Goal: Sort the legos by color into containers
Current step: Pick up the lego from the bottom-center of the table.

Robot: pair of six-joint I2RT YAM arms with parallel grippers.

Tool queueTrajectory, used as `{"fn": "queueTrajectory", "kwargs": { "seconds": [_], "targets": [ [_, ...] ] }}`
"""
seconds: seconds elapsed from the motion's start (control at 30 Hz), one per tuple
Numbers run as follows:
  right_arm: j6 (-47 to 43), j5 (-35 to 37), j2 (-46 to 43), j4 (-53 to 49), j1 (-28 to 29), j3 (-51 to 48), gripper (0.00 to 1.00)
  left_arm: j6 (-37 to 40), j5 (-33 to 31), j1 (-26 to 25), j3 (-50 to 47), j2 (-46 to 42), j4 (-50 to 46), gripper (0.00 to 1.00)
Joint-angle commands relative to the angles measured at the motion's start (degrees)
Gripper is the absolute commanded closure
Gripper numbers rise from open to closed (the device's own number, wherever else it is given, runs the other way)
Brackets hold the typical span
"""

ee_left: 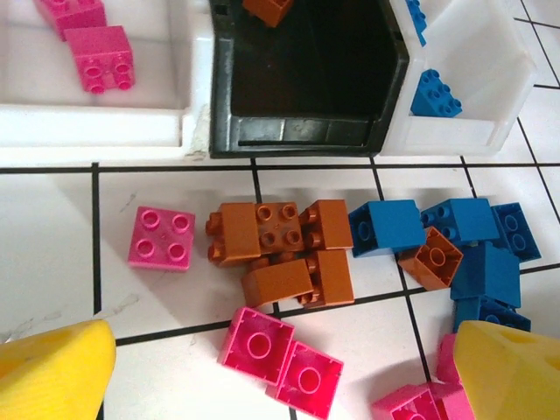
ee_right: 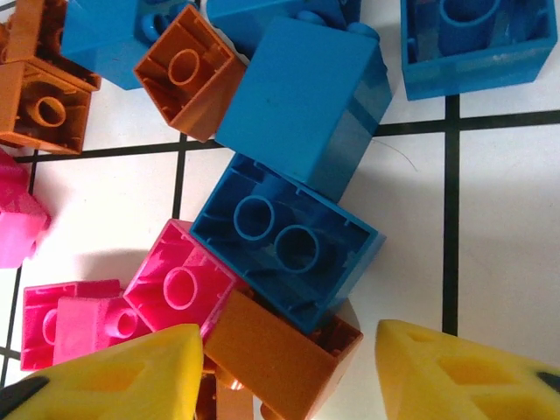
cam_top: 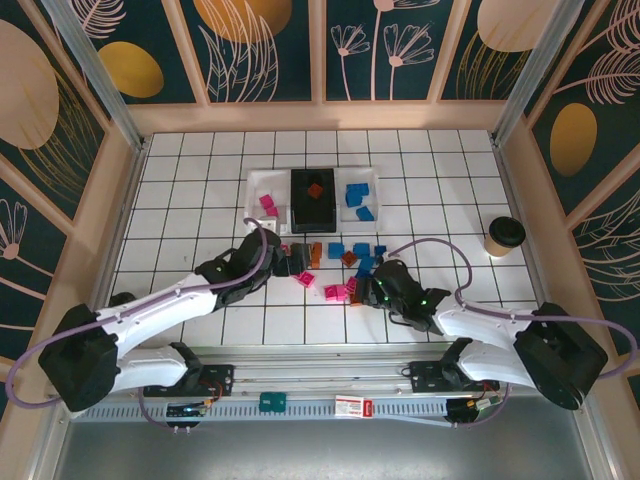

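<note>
Three bins stand in a row at the back: a white bin (cam_top: 254, 186) with pink legos (ee_left: 101, 57), a black bin (cam_top: 313, 213) with an orange lego (cam_top: 315, 190), and a white bin (cam_top: 377, 196) with blue legos (ee_left: 435, 94). Loose legos lie mixed in front of them. My left gripper (cam_top: 287, 262) is open and empty, its yellow fingers (ee_left: 52, 372) wide apart. It hangs over two pink bricks (ee_left: 280, 360), near an orange cluster (ee_left: 280, 249). My right gripper (ee_right: 289, 339) is open, with an orange brick (ee_right: 280, 354) between its fingers (ee_right: 464, 372). An upturned blue brick (ee_right: 284, 241) lies beside that brick.
A round cup with a black lid (cam_top: 504, 237) stands on the tiles at the right. Wooden walls ring the tiled floor. More blue bricks (ee_left: 486, 267) and a lone pink brick (ee_left: 161, 238) flank the orange cluster. Purple cables arch over both arms.
</note>
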Motion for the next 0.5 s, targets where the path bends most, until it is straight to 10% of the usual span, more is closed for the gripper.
{"fn": "queueTrajectory", "kwargs": {
  "seconds": [0.0, 0.47],
  "targets": [
    [-0.05, 1.74, 1.08, 2.77, 0.4, -0.16, 0.51, -1.87, -1.49, -0.07, -1.99, -2.09, 0.21, 0.01],
    [-6.71, 2.37, -12.13, -11.63, 0.39, 6.34, 0.68, -5.41, -5.41, -0.09, -7.31, -7.41, -4.04, 0.01]
  ]
}}
